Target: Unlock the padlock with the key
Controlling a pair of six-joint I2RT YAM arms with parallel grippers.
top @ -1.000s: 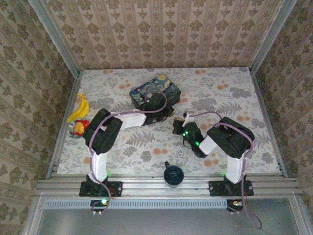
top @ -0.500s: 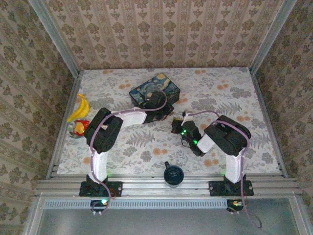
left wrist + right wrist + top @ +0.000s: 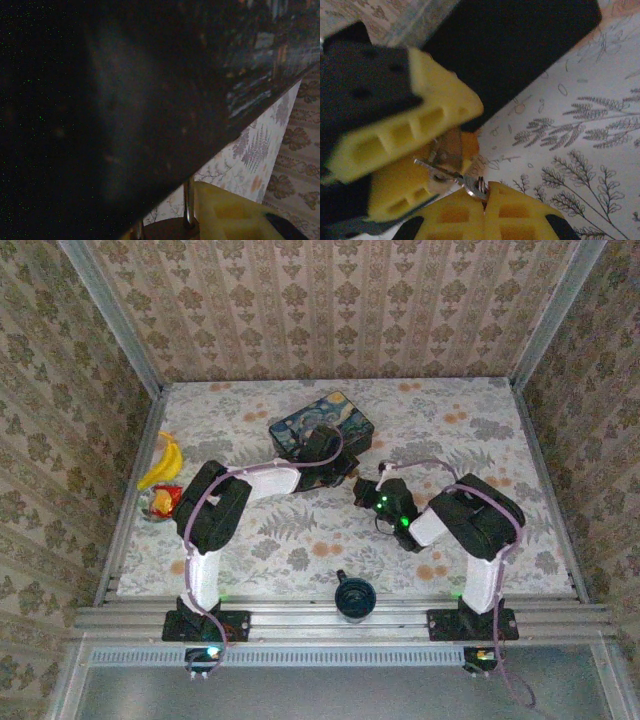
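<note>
At the far left edge of the table [image 3: 450, 430] lies a yellow banana [image 3: 166, 460], with something small and red just nearer to me. My left arm reaches up the middle to the dark blue painted box [image 3: 325, 422], and my left gripper [image 3: 342, 471] sits at the box's near right corner. From my left wrist the box's dark side looms close, and below it a thin silver shackle [image 3: 188, 200] stands beside one of my yellow fingers [image 3: 227, 215]. My right wrist camera shows those left fingers clamped on the padlock [image 3: 451, 146], which is brass-coloured and held just off the box, above the flowered tabletop. Just right of that, my right gripper [image 3: 486, 192] is pinched closed on the head of the key [image 3: 442, 171], whose silver blade lies against the padlock's body; I cannot tell whether it sits in the keyhole. A black round object [image 3: 352, 596] rests near the front rail between my two bases.
</note>
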